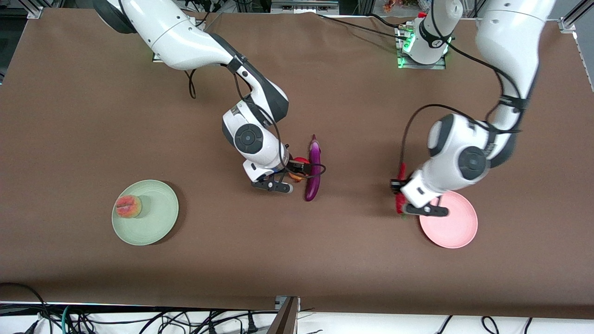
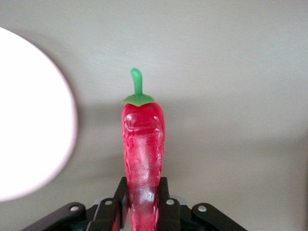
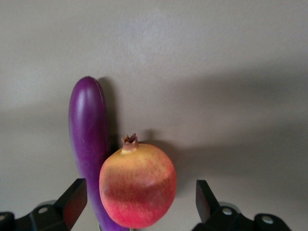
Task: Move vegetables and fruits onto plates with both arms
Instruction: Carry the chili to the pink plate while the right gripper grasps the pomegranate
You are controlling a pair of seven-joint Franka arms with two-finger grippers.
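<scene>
**Chili pinched beside the pink plate, pomegranate framed by a spread gripper**

Left gripper [image 1: 403,200] pressed tight on the red chili pepper [image 1: 400,185], pinching its lower body with the green stem pointing away from the wrist; chili held over the brown worktop [image 1: 325,260] just beside the rim of the pink plate [image 1: 452,227], on the side toward the right arm's end; in the left wrist view, chili [image 2: 143,159] clamped between both fingers [image 2: 163,202], edge of the pink plate [image 2: 29,115] alongside.

Right gripper [image 1: 290,178] low over the middle of the worktop, spread wide with 1 finger on either side of the pomegranate [image 1: 299,168]; in the right wrist view, fruit [image 3: 138,186] sitting in the gap, fingers [image 3: 72,202] apart from its skin, crown pointing away from the wrist.

Purple eggplant [image 1: 314,169] lying lengthwise on the worktop, right beside the pomegranate on the side toward the left arm's end; seen again in the right wrist view [image 3: 89,139], partly hidden by the fruit; cannot tell whether the 2 touch.

Peach [image 1: 128,206] resting on the pale green plate [image 1: 153,222], toward the right arm's end of the worktop, well apart from the rest.
</scene>
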